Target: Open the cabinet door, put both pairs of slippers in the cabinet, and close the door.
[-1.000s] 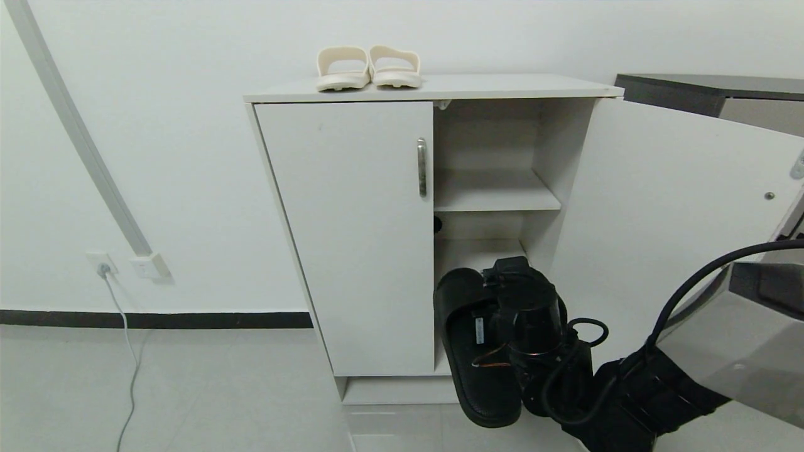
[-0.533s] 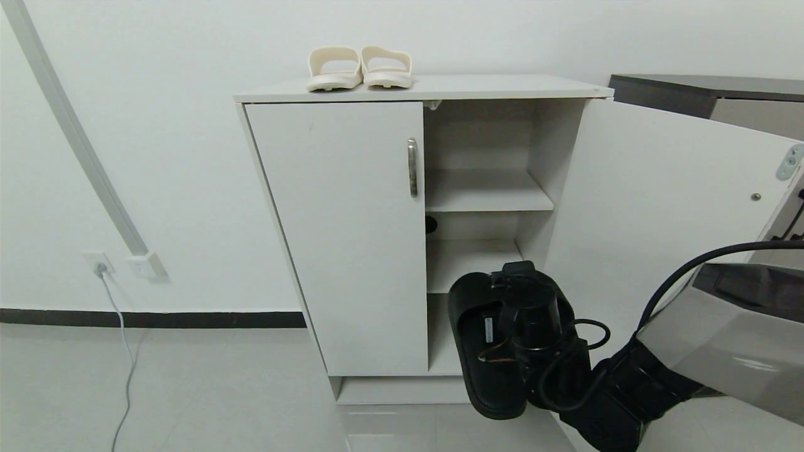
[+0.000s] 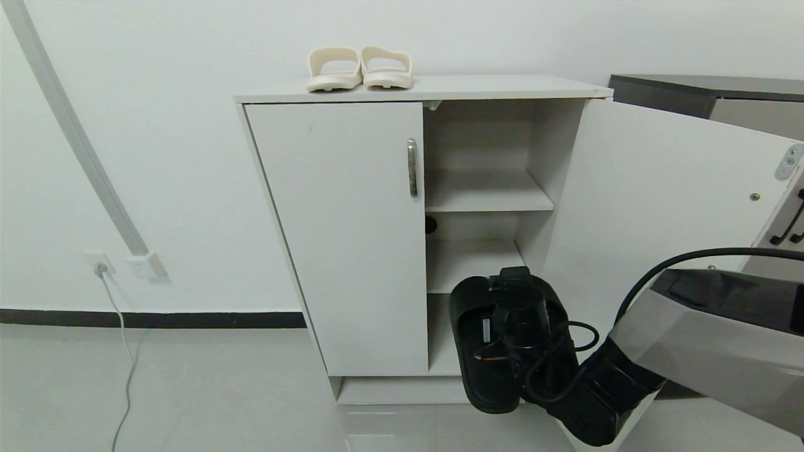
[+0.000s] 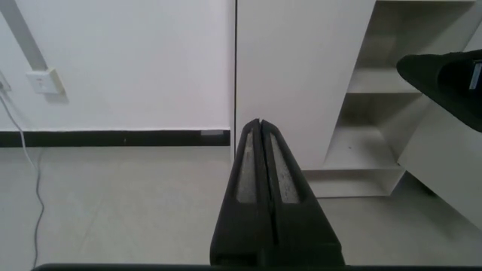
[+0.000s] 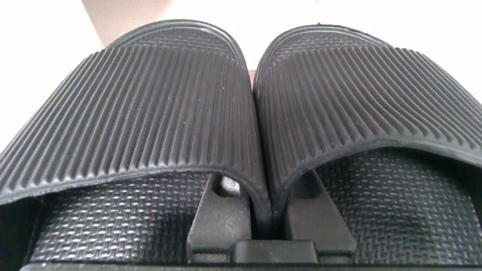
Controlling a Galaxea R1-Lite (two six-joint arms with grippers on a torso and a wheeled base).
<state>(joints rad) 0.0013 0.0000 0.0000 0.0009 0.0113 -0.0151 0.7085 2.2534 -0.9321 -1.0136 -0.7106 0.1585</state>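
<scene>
Risk: right gripper (image 5: 262, 218) pinches both black slippers (image 3: 487, 351) by inner edges only; a toe catching the shelf (image 3: 471, 263) lip or closed door (image 3: 339, 238) edge could twist them loose. Right arm sits low at 4 o'clock, pair at 6 o'clock of the cabinet (image 3: 502, 86), not yet inside; beige slippers (image 3: 359, 66) on its top at 12. Left gripper (image 4: 260, 158) closed, empty.

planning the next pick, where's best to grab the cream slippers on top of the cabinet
Probably the two inner strap sides where the cream slippers meet, pinched together so both lift as one. Come from the front, level with the cabinet top: the strap openings face the robot, so one of the jaws fits into each. The black slippers are gripped that way.
</scene>
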